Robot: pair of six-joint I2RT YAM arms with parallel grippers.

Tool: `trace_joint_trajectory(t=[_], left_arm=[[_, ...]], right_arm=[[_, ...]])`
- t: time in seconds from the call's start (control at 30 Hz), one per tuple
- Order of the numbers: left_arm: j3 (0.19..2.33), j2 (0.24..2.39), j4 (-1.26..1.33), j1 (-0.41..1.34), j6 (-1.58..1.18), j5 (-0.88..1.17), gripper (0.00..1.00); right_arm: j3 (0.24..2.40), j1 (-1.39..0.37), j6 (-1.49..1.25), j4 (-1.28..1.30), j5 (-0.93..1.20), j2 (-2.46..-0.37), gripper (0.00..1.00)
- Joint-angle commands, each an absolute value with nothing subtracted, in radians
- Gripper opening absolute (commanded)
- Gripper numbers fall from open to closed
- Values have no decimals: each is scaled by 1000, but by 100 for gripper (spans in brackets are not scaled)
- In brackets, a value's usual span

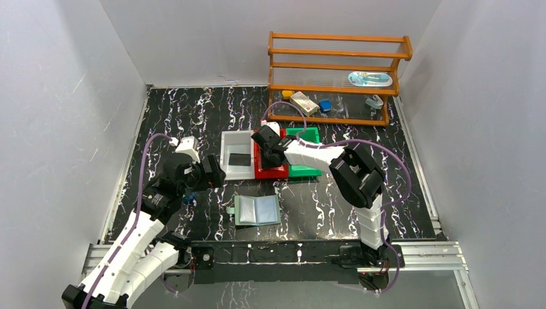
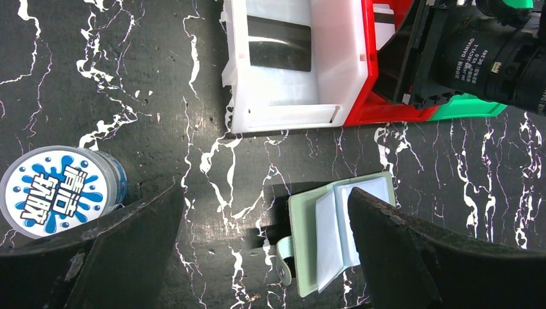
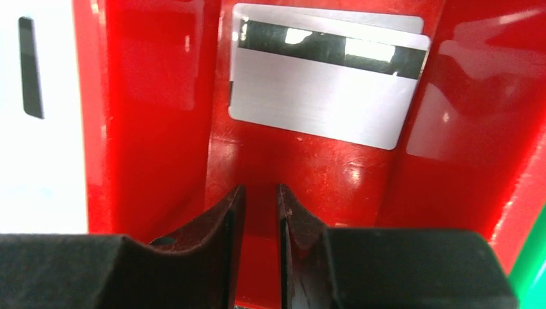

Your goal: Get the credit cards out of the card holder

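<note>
**Step in hand: placing a card in a bin.**

- The right tool is hanging low inside the red bin. Its jaws are standing only a narrow slit apart and are gripping nothing.
- Two silver cards are lying stacked on the bin floor, just beyond the fingertips and clear of them. This drop-off is judged complete.
- A black card is lying in the white bin, left of the red one. The green bin is sitting to the right.

**Position of the holder.**

- The holder is lying open and flat on the surface, near of the bins and about midway between the arms. Its pockets are facing up.
- Whether a card is sitting in any pocket cannot be told from here.

**Left tool.**

- The left tool is hovering above the surface with its jaws spread to full width, holding nothing.
- The holder is lying by its right finger and a tin by its left finger.

**Next move, as judged.**

1. Lift the right tool clear of the red bin walls.
2. Bring it near, over the holder.
3. Check the pockets. If a card is showing, pinch its exposed edge and slide it out along the pocket.
4. Use the left tool to press the holder flat, because the light holder is likely to drag along with the card.
</note>
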State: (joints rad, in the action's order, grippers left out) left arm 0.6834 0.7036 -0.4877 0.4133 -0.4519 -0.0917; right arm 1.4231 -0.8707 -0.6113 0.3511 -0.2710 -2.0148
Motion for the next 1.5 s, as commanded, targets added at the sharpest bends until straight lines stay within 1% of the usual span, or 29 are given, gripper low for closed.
trace_joint_trajectory(t=[0.0,0.27,0.6,0.83,0.97,1.07,1.1,1.17,1.2,1.3,1.47], left_arm=[[718,698,-495,407,-440,-83,98],[718,698,-494,405,-438,-81,98],[717,698,-491,405,-439,-73,98],[716,698,-490,405,-439,-74,98],[716,699,-489,404,-438,-73,98],[715,701,-489,403,-437,-70,98],[715,700,-489,403,-437,-70,98],[715,698,-489,404,-439,-68,98],[714,698,-489,403,-439,-62,98],[710,713,-478,403,-436,-34,98],[708,751,-471,404,-433,7,98]], right_arm=[[1459,-875,-655,382,-372,-2051,33],[1449,-875,-665,344,-448,-2108,39],[1389,-877,-661,232,-509,-2133,41],[1345,-878,-596,144,-489,-2148,44],[1339,-878,-622,145,-472,-2147,46],[1364,-878,-655,171,-419,-2106,51],[1362,-879,-645,170,-398,-2068,52],[1325,-878,-604,132,-366,-1946,60],[1320,-878,-585,134,-358,-1887,62],[1234,-879,-592,88,-338,-1750,63],[1137,-884,-662,69,-298,-1631,63]])
